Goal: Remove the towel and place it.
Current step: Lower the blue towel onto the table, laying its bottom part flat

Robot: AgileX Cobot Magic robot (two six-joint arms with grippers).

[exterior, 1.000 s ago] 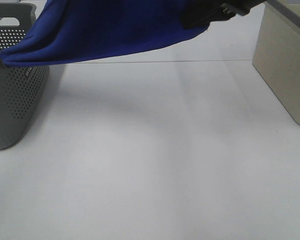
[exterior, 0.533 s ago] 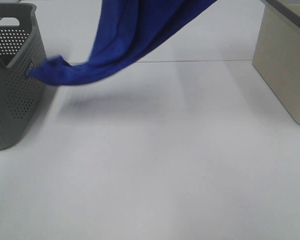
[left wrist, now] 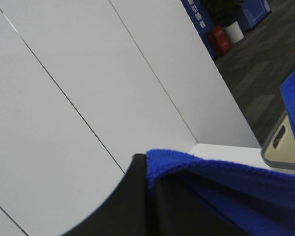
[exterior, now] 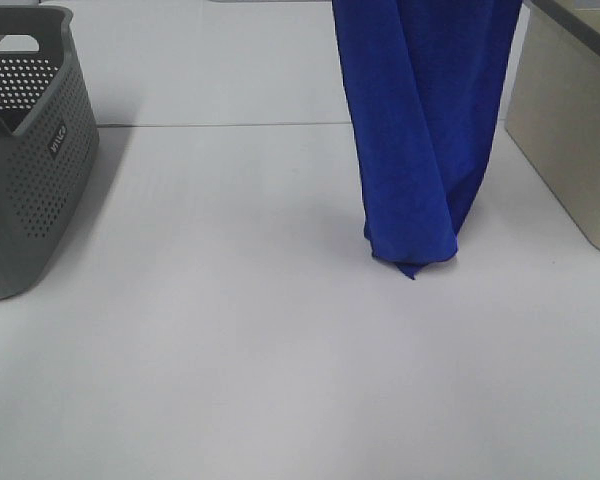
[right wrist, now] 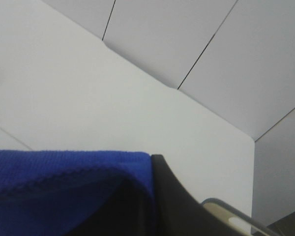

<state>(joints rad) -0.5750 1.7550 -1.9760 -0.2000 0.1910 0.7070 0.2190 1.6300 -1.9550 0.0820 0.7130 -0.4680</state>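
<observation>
Surface: white table (exterior: 280, 380), matte, bare across the near half in the high view. A thin seam line crosses it farther back.

Mid-table, right of centre: towel (exterior: 420, 130), royal blue, hangs straight down as a narrow folded column. Its upper end runs out of the top of the high view. The lower tip comes to a point at the table surface. I cannot tell whether it touches or sits just above. A faint shadow lies right at the tip.

Left edge, level with the hanging cloth: grey basket (exterior: 40, 170), perforated walls, handle cut-out in its far rim, well apart from the towel.

Right edge: beige bin (exterior: 565, 140), plain wall, darker rim, near the towel but not touching it.

Both grippers sit above the high view's frame and show only in the wrist views.

Left gripper (left wrist: 147, 206): jaws pressed together. A blue stitched edge lies folded over the black finger, so it pinches the towel. Behind it are pale wall panels, then a dark floor with blue and red items too small to identify.

Right gripper (right wrist: 152, 206): jaws pressed together likewise. The towel hem is clamped against the black finger. Behind it are the white table and grey wall panels.
</observation>
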